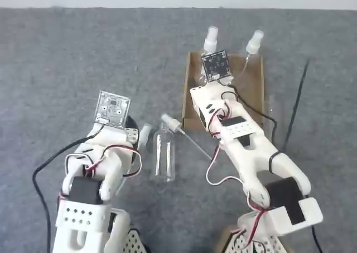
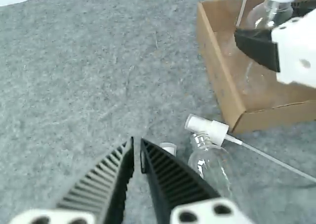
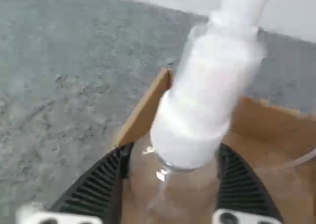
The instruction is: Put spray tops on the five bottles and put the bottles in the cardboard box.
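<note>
Right wrist view: your right tool (image 3: pixel 173 157) is opening around the bottle (image 3: pixel 168 197) at the shoulder, just under its spray top (image 3: pixel 212 95). The top looks seated. The bottle is upright over the cardboard box (image 3: pixel 143 110), inside the far-left corner. Gripping below the top likely kept the cap free and the bottle vertical for lowering.

The box wall sits close beside one finger, so you have little room there; the open side is toward the box middle. A second bottle (image 1: pixel 255 41), already topped, leans at the far right corner of the box, apart from yours. Box floor between them looks free, so that's your drop zone. Whether your bottle touches the floor yet, can't tell.

Your left tool (image 2: pixel 137 152) has its fingers nearly together with nothing between them, low over the grey surface (image 1: pixel 83 57). Just beside it is the lying bottle (image 2: pixel 210 164), on its side, neck toward the box. A loose spray top (image 2: pixel 207 129) rests at its mouth, not fitted: the dip tube (image 2: pixel 266 155) runs outside along the surface away from the box's near wall. That one's probably next.

Wide open room on the left arm's side. A cable (image 1: pixel 295 105) runs beside the box's right wall, so keep clear there.
</note>
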`<action>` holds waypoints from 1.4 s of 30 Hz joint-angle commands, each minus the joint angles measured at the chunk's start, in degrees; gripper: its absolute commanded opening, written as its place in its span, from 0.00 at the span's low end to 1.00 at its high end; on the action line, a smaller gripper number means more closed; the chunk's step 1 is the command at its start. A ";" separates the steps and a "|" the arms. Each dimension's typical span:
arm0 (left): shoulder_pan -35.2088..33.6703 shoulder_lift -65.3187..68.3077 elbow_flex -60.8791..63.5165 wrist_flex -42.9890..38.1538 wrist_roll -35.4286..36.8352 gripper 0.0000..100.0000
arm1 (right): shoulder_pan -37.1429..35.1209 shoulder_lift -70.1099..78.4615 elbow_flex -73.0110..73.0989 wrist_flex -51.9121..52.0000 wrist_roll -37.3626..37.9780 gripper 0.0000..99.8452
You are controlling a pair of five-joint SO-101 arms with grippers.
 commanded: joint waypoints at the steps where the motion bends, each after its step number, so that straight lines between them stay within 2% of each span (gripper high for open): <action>1: 0.09 0.26 -2.42 -1.67 0.09 0.01 | -0.48 -1.10 -0.09 -0.75 0.97 0.25; 6: 0.09 0.26 -2.42 -1.67 0.09 0.01 | -0.48 -1.19 -0.09 -0.75 0.97 0.29; 22: 0.00 0.26 -2.33 -1.67 0.09 0.01 | -1.54 -5.14 -3.60 0.40 1.05 0.29; 38: -0.26 0.62 -2.33 -1.67 1.23 0.01 | -2.07 -40.66 -3.69 31.25 0.79 0.29; 42: -0.35 0.70 -2.33 -1.67 1.58 0.01 | -4.97 -45.58 -3.69 39.60 0.70 0.29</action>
